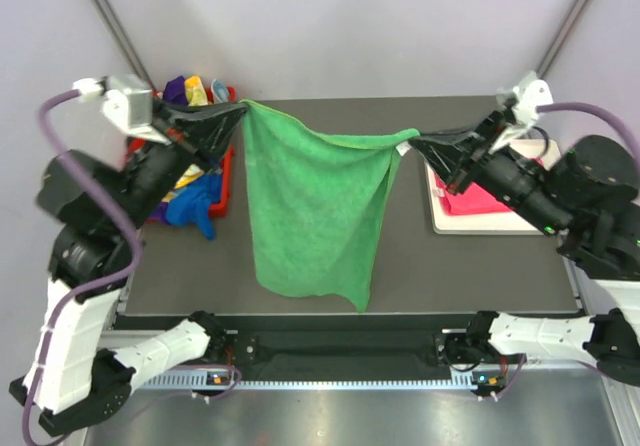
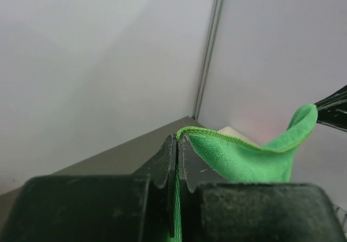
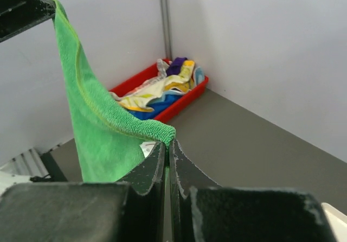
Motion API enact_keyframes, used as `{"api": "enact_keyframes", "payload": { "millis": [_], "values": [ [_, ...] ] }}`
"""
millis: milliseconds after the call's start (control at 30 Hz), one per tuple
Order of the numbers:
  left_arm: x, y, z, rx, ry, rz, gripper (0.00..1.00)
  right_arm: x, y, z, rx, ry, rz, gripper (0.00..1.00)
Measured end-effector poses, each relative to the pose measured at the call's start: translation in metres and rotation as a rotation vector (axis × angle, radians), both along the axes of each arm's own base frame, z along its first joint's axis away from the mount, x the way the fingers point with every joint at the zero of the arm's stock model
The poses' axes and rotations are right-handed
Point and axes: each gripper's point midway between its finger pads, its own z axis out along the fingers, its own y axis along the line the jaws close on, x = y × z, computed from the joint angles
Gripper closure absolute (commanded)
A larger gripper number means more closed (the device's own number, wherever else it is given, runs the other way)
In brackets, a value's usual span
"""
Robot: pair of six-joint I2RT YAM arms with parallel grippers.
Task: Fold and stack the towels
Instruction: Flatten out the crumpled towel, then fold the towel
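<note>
Grey table's (image 3: 244,139) red bin (image 3: 187,102) holds jumbled towels (image 3: 154,94).

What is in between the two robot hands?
A green towel. The left gripper and right gripper each pinch a top corner, so it hangs spread between them. The top view shows it best.

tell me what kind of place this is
Probably a robot lab test cell: a dark table boxed in by plain pale walls, a left arm and a right arm bolted at its near edge, and a red bin of mixed towels.
</note>
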Motion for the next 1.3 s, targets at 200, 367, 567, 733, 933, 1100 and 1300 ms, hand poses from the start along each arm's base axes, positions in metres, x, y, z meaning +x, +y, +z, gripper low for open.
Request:
{"api": "enact_keyframes", "payload": {
  "millis": [200,367,567,733,933,1100,1300],
  "values": [
    [0.087,-0.027,-0.066,0.092,0.148,0.122,1.00,0.085,-0.004,-0.041,-0.082,0.082,-0.158,1.00],
    [0.203,-0.014,-0.140,0.112,0.318,0.250,1.00,0.187,-0.005,-0.109,-0.116,0.220,-0.189,1.00],
    [0.335,0.012,-0.229,0.086,0.482,0.397,1.00,0.329,-0.007,-0.222,-0.122,0.445,-0.184,1.00],
    [0.417,0.012,-0.268,0.059,0.512,0.404,1.00,0.412,-0.003,-0.291,-0.115,0.548,-0.165,1.00],
    [0.446,0.014,-0.325,0.059,0.583,0.402,1.00,0.435,0.006,-0.332,-0.102,0.601,-0.134,1.00],
    [0.444,0.014,-0.359,0.058,0.620,0.399,1.00,0.434,0.009,-0.352,-0.086,0.626,-0.118,1.00],
    [0.416,0.017,-0.429,0.075,0.747,0.400,1.00,0.409,0.003,-0.416,-0.134,0.750,-0.131,1.00]
  ]
}}
